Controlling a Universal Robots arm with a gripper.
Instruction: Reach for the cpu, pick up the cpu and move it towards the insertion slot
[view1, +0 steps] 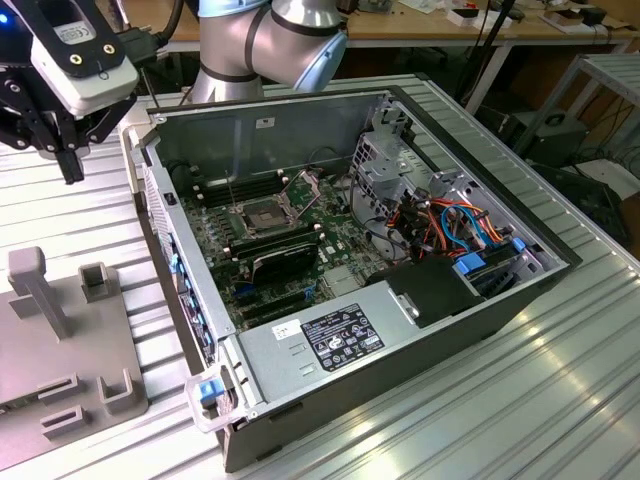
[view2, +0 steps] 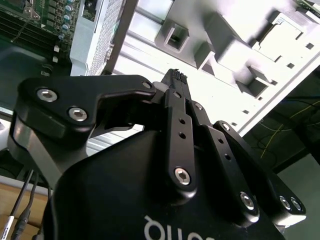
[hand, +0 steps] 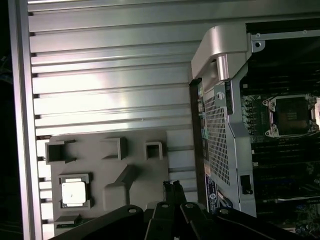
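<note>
Grey fixture plate (hand: 95, 167) cradles the cpu (hand: 73, 193) flat, face up; pincer (hand: 172, 185) pressed together, empty.

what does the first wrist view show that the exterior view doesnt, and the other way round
First wrist view, not the exterior view: the cpu, lying flat in a square holder on the grey plate, apart from the gripper.

Exterior view, not the first wrist view: the arm's big joint, plus the power supply and coloured cables inside the case.

Both: the shut gripper outside the case, the grey plate, and the socket with its dark centre.
</note>
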